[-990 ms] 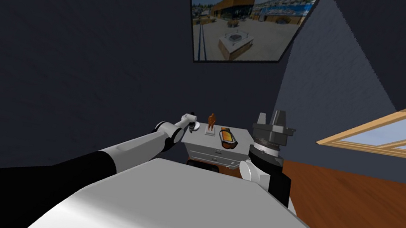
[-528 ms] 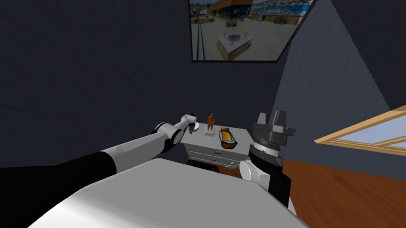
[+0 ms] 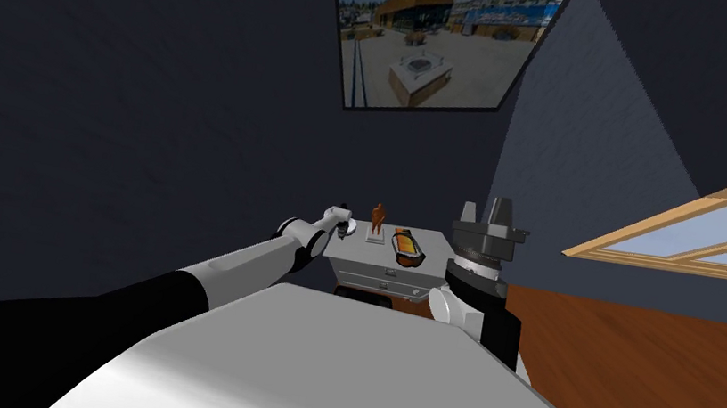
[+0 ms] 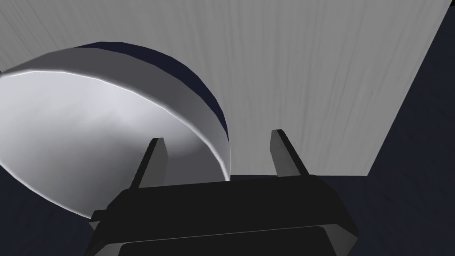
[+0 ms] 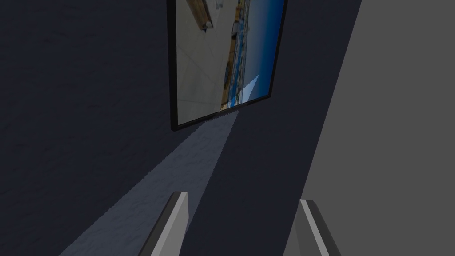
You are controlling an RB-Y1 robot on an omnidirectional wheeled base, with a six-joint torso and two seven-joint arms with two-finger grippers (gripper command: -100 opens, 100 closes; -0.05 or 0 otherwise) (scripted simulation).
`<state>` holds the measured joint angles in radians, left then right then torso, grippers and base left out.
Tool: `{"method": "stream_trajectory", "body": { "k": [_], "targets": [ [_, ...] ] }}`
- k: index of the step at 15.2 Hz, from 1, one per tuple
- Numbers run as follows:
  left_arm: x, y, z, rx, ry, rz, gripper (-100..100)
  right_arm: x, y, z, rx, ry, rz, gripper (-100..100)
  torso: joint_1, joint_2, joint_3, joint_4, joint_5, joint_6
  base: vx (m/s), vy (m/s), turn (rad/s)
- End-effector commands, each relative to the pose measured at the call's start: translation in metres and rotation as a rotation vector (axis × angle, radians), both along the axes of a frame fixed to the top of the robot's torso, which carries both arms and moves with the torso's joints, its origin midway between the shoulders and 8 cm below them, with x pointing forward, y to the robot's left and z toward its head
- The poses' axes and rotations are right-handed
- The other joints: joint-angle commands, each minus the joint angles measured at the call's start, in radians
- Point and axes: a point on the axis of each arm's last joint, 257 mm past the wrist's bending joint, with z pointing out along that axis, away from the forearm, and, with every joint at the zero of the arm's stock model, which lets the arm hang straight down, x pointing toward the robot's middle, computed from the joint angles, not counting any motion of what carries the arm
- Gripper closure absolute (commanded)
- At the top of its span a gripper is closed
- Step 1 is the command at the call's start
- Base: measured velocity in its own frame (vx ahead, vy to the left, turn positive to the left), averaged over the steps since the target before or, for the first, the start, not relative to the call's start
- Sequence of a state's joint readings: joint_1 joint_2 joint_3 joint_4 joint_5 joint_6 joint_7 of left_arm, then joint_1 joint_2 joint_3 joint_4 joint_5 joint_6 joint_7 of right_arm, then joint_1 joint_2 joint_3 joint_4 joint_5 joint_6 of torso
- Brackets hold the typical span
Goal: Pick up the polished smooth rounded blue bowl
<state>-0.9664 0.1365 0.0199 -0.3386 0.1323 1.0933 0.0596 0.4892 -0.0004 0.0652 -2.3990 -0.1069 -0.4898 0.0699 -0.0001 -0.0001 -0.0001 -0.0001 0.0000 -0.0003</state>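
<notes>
A low cabinet [image 3: 367, 256] stands before me at 12 o'clock. On its top, the bowl [image 4: 102, 115] sits at the 9 o'clock end. A figurine [image 3: 379, 216] is just beside it toward 3 o'clock, and a flat device [image 3: 407, 246] lies at 4 o'clock of the figurine. My left gripper [image 4: 217, 135] straddles the bowl's rim, one finger inside and one outside. My right gripper [image 3: 484, 208] stands by the cabinet's 3 o'clock end.

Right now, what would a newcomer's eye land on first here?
The big pale bowl with its dark blue outside, right at the left gripper, whose open fingers straddle its rim. Next, the large outdoor picture on the dark wall above the small grey cabinet, and the orange figurine standing on it.
</notes>
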Motion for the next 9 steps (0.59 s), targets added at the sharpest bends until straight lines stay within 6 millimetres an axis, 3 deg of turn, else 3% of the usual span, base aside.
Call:
{"method": "stream_trajectory", "body": {
  "k": [1,5,6,9],
  "targets": [
    [0.0,0.0,0.0,0.0,0.0,0.0,100,0.0,0.0,0.0,0.0,0.0,0.0,0,0.0,0.0,0.0,0.0,0.0,0.0,0.0,0.0,0.0],
    [-0.003,0.003,-0.007,0.0,0.0,0.006,100,0.0,0.0,0.0,0.0,0.0,0.0,0,0.0,-0.001,0.0,0.0,0.001,0.0,0.003,0.001,-0.01],
    [0.005,-0.005,0.01,0.0,0.0,-0.008,100,0.0,0.0,0.0,0.0,0.0,0.0,0,0.001,-0.001,-0.001,0.0,0.001,0.0,-0.011,0.0,0.057],
    [0.007,-0.007,0.015,0.0,0.001,-0.013,100,0.0,0.0,0.0,0.0,0.0,0.0,0,0.0,0.0,0.0,0.0,0.001,0.0,-0.028,-0.009,0.067]
  ]
}}
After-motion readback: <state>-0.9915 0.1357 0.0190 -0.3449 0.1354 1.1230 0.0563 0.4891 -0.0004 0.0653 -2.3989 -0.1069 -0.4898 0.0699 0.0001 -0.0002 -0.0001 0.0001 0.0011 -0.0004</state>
